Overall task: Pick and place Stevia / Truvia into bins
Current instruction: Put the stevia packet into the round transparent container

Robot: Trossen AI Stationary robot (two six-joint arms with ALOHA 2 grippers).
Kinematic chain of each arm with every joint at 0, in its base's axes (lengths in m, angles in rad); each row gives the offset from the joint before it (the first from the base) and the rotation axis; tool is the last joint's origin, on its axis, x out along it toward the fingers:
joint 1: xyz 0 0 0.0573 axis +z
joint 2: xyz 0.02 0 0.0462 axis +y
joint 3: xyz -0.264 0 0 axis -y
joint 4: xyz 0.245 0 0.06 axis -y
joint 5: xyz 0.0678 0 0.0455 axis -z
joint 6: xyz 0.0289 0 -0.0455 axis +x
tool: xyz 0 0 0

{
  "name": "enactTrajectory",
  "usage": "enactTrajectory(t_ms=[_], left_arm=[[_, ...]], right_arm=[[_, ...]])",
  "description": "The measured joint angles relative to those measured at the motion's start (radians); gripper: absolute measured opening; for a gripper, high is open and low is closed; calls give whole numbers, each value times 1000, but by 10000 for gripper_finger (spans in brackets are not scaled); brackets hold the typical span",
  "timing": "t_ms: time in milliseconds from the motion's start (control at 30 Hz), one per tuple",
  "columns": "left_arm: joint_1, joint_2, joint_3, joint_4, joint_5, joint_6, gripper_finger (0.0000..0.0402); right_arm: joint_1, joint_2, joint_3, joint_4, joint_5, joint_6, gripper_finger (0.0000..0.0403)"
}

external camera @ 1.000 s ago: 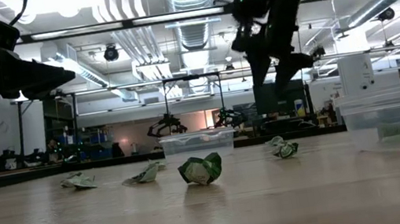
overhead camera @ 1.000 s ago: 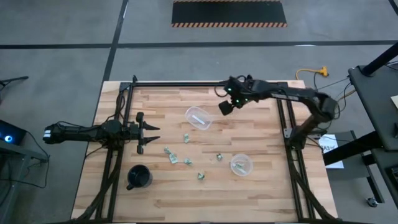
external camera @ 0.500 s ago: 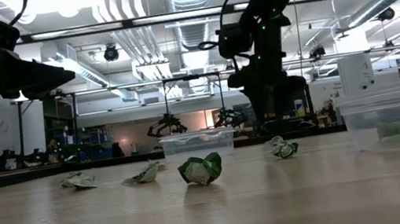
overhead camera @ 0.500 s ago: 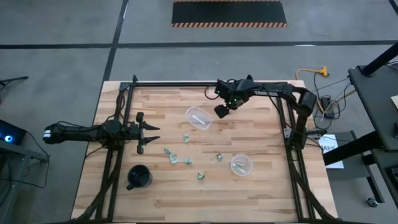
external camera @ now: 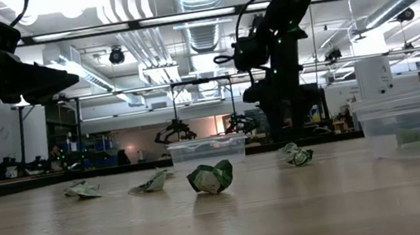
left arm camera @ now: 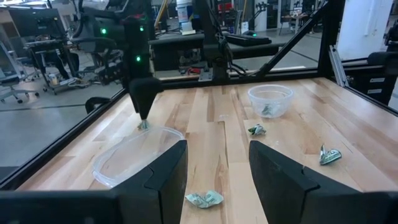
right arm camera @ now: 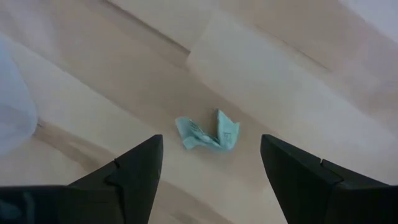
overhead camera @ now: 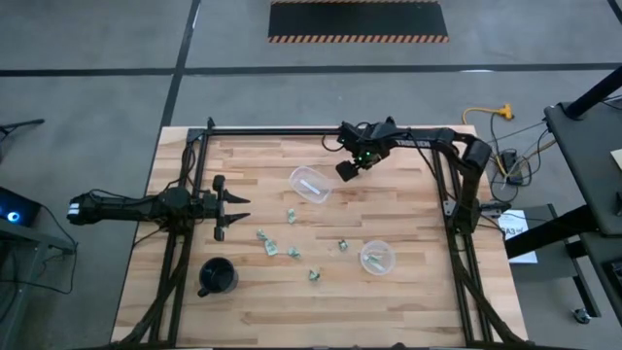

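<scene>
Right arm: since a second ago it has come down over the far middle of the table.
Right gripper (overhead camera: 347,172): it hangs over the far part of the table, just beside the clear tub (overhead camera: 310,184). Its fingers (right arm camera: 134,171) are spread wide, with nothing between them. One crumpled green packet (right arm camera: 208,133) lies on the wood right under it.
Left gripper (overhead camera: 236,207): it waits by the left edge of the table, same as before. Its fingers are apart and hold nothing.
Packets (overhead camera: 292,253): several lie loose in the middle of the table, between the two tubs.
Other tub (overhead camera: 376,258): it stands nearer the right edge, with a bit of green inside.
Black mug (overhead camera: 218,277): it sits near the front left corner.
</scene>
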Motion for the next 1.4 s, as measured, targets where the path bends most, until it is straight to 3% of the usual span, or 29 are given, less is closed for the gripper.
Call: enactTrajectory(t_ms=[367, 767, 1167, 1400], left_arm=[[0, 0, 0, 0, 0, 0, 155], [0, 0, 0, 0, 0, 0, 155], [0, 0, 0, 0, 0, 0, 155], [0, 0, 0, 0, 0, 0, 155]], right_arm=[[-2, 135, 6, 9, 0, -18, 254], [5, 72, -5, 36, 3, -41, 264], [5, 104, 2, 26, 3, -92, 255], [14, 106, 0, 13, 3, -92, 224]])
